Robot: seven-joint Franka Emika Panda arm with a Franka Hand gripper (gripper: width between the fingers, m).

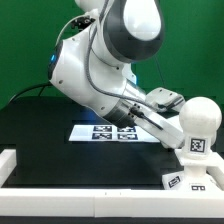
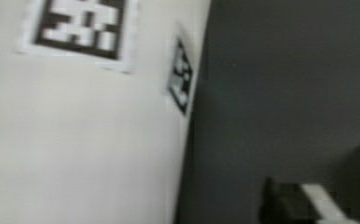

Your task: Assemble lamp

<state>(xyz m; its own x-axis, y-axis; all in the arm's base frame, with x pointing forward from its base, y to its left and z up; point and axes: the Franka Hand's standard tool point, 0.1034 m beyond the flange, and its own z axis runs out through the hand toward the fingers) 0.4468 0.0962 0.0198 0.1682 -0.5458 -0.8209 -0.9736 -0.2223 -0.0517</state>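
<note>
The round white bulb (image 1: 203,118) stands upright at the exterior view's right, with a black tag on its neck. The flat square base (image 1: 182,181) lies below it by the front edge. My gripper (image 1: 177,101) is level with the bulb's neck, just to its left, not touching it as far as I can tell. In the wrist view a white part with two black tags (image 2: 70,120) fills one side; I cannot tell which part it is. One dark finger (image 2: 315,203) shows apart from it, with bare dark table between. The other finger is hidden. The shade is not in view.
The marker board (image 1: 90,132) lies on the black table under the arm. A white rim (image 1: 60,188) runs along the table's front edge, with a white block (image 1: 8,160) at the exterior view's left. Green wall behind.
</note>
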